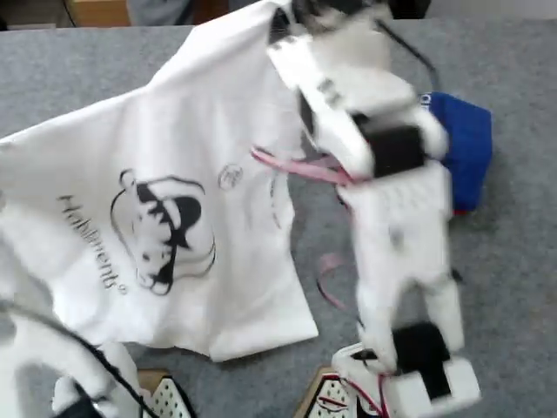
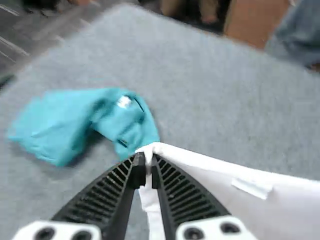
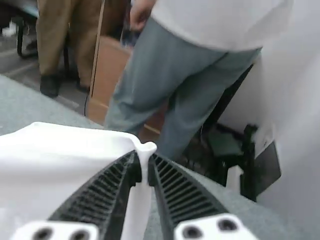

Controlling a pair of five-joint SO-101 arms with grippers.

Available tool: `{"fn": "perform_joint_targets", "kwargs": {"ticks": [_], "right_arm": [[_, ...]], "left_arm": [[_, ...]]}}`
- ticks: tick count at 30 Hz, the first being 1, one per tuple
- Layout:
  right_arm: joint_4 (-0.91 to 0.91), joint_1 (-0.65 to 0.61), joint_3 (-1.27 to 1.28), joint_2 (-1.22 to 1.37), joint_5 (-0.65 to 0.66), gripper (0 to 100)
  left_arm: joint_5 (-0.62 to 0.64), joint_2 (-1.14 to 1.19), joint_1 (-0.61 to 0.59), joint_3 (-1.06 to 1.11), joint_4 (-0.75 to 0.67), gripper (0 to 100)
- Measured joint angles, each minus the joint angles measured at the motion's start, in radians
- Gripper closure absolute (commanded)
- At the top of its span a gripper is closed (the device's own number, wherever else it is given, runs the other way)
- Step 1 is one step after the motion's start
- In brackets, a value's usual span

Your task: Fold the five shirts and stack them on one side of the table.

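Left gripper (image 2: 144, 169) and right gripper (image 3: 143, 167) each pinch a white shirt (image 1: 218, 113) edge; cloth apparently spans between them.

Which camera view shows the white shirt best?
The high view: the shirt is spread wide over the table, with its print visible. The left wrist view shows an edge of it pinched in the left gripper; the right wrist view shows another edge pinched in the right gripper.
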Motion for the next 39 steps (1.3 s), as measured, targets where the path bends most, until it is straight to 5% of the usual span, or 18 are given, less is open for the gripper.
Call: {"fn": "perform_joint_targets", "kwargs": {"ticks": [5,8,19,29,39], "right_arm": [[-0.25,0.002,-0.08,0.356,0.0,98.6],[-0.236,0.002,-0.276,0.577,0.0,98.6],[0.041,0.003,-1.229,1.18,0.002,98.6],[0.19,0.008,-1.309,1.195,0.002,98.6],[0.773,0.008,-1.309,1.109,0.002,98.6]], "left_arm": [[0.031,0.233,0.061,0.084,-0.453,97],[0.04,0.433,0.078,-0.029,-0.511,97],[0.04,0.908,0.123,-0.672,-0.279,97],[0.038,0.98,0.126,-0.822,-0.132,97],[-0.051,0.982,0.124,-0.723,0.164,97]]}}
